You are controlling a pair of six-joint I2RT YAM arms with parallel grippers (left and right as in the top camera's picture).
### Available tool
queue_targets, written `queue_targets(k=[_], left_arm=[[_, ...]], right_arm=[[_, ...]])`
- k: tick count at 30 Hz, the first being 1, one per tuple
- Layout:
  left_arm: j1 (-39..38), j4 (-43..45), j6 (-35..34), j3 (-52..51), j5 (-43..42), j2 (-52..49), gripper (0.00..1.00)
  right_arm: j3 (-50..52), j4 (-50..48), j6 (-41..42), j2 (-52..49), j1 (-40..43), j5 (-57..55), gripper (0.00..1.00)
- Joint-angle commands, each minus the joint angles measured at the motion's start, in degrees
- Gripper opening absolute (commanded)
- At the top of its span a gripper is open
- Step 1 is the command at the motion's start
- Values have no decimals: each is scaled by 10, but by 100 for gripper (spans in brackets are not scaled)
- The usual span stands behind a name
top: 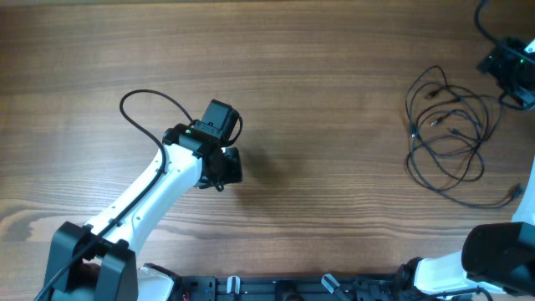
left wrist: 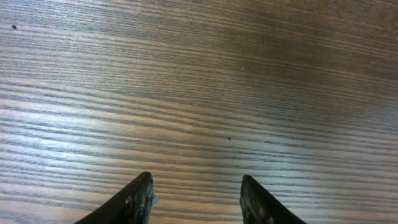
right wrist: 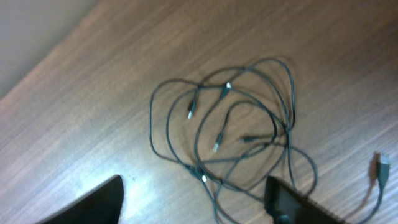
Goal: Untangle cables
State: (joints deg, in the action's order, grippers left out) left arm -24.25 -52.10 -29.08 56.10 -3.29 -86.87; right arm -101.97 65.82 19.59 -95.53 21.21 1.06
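Wood-grain table (top: pixel 334 50) fills the overhead view. White left arm (top: pixel 142 196) slants in from 7 o'clock toward centre. Cables (top: pixel 447 134) lie flat at 3 o'clock in loose, overlapping dark loops, well apart from that arm. Right gripper (right wrist: pixel 196 193) is just beside the loops at their 1 o'clock, fingers spread, holding nothing. Left gripper (left wrist: pixel 196 186) has its jaws apart over bare wood. Small plug ends (right wrist: pixel 216 147) lie inside the loops.

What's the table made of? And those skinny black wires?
The table looks like wood or a wood-look top: brown, with long grain lines and a soft shine. The cables look plastic-coated, probably: thin, dark, bending in loose loops, with small plug ends.
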Motion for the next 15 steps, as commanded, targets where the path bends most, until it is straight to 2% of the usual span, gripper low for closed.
queue_targets(k=[1, 3, 4, 6, 8, 10, 15], left_arm=[[3, 7, -6, 0, -3, 8, 50], [3, 18, -6, 0, -6, 8, 60], [3, 28, -6, 0, -14, 8, 73], [3, 42, -6, 0, -20, 8, 89], [3, 48, -3, 0, -18, 8, 95], [17, 47, 4, 3, 5, 12, 95], [139, 30, 3, 10, 0, 44, 100]], right_arm=[[3, 22, -1, -11, 0, 68, 98], [5, 33, -23, -23, -8, 134, 100], [5, 36, -52, -30, -17, 173, 100], [5, 46, -110, -51, -53, 216, 100], [5, 54, -145, -68, -98, 215, 100], [5, 58, -153, -84, -145, 210, 100], [5, 58, -149, -118, -261, 143, 100]])
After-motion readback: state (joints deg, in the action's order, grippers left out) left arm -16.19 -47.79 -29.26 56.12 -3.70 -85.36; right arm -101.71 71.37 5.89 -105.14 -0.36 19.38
